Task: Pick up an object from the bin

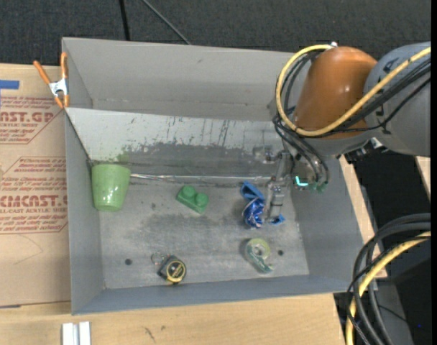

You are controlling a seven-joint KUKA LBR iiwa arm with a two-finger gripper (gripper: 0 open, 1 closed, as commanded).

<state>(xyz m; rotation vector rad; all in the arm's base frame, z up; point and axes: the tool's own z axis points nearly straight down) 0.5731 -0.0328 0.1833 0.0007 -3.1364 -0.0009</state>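
My gripper (275,208) reaches down at the right side of the bin floor, its fingers standing in a crumpled blue thing (253,205) that lies right beneath them. Whether the fingers grip the blue thing I cannot tell. A clear tape dispenser with a greenish roll (259,254) lies just in front of the gripper, near the bin's front wall. A small green block (192,198) sits to the left of the blue thing, about mid-floor.
A light green cup (109,185) lies on its side against the left wall. A small yellow-and-black tape measure (172,269) lies near the front wall. The arm with its orange cover and cables hangs over the bin's right rim.
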